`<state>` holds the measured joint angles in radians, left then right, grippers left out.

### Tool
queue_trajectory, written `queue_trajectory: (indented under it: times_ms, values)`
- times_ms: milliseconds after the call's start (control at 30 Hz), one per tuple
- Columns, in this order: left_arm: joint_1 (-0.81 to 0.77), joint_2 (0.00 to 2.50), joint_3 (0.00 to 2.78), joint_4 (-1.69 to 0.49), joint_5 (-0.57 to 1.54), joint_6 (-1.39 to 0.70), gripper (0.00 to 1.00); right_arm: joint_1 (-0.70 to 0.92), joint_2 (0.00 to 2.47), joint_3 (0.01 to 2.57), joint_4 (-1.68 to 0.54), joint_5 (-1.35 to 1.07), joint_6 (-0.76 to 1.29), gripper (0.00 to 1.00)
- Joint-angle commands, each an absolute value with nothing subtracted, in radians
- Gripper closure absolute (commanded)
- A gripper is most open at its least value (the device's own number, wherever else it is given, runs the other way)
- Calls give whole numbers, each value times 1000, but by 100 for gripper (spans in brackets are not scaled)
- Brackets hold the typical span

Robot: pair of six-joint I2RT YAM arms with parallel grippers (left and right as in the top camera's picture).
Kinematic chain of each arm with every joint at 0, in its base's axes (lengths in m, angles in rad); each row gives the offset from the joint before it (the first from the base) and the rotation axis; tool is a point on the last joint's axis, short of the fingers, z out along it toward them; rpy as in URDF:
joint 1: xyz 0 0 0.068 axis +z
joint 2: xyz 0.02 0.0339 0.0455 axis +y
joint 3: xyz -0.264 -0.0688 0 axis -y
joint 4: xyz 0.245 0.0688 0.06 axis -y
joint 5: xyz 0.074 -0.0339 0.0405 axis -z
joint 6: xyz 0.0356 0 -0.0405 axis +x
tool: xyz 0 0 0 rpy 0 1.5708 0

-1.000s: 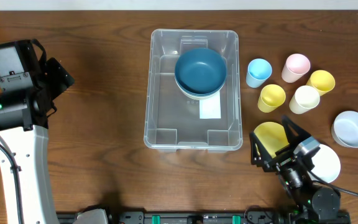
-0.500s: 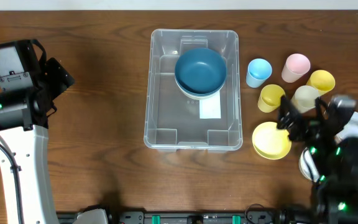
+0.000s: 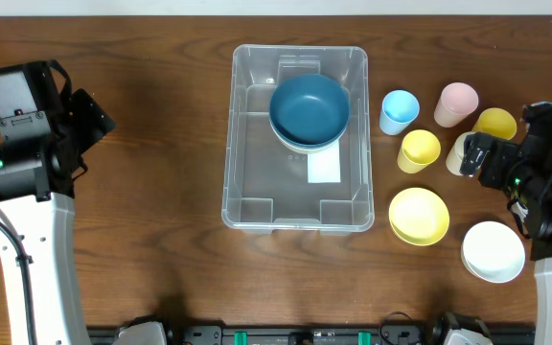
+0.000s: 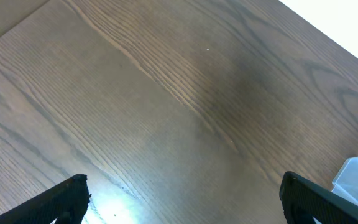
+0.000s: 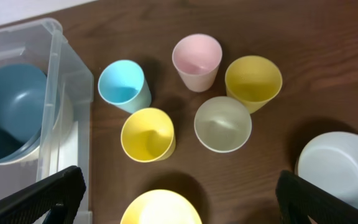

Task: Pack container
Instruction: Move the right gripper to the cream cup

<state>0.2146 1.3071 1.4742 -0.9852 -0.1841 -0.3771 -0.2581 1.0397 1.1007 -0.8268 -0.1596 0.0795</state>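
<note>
From overhead: container (image 3: 235, 144) at mid-table, holding a blue bowl (image 3: 309, 107) stacked on a paler one toward its far end, white label (image 3: 324, 168) showing on its base. Well left of the container, left gripper (image 3: 92, 120), spread wide, empty. Right of the container, blue cup (image 3: 400, 111) nearest, pink cup (image 3: 457, 103) beyond, yellow bowl (image 3: 419, 215) just off its near right corner, white bowl (image 3: 493, 251) farther out; right gripper (image 3: 475, 153) over the cups. From the left wrist: bare wood, both fingers far apart, one container corner at the right edge. From the right wrist: jaws wide, gripping nothing; cream cup (image 5: 222, 123) right of the container among the others.
</note>
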Motion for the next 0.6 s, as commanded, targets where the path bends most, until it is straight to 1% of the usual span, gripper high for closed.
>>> queue_trajectory:
  times_ms: [0,33,133,200,267,367,400,467,567]
  values:
    - [219,1313,1485,-987,-195,-378,2,-264,1040,1126,-831,-137,92,1]
    - [219,1313,1485,-987,-195,-378,2,-264,1042,1126,-832,-106,94,1]
    - [219,1313,1485,-987,-195,-378,2,-265,1063,1126,-862,51,173,6]
    - [219,1313,1485,-987,-196,-378,2,-268,1089,1126,-881,101,208,9]
    - [219,1313,1485,-987,-195,-378,2,-272,1127,1126,-885,101,210,14]
    - [219,1313,1485,-987,-196,-378,2,-273,1186,1126,-870,101,209,31]
    - [219,1313,1485,-987,-195,-378,2,-273,1207,1126,-856,101,210,35]
    - [219,1313,1485,-987,-195,-378,2,-273,1246,1126,-829,101,210,35]
    - [219,1313,1485,-987,-195,-378,2,-279,1299,1126,-802,101,218,40]
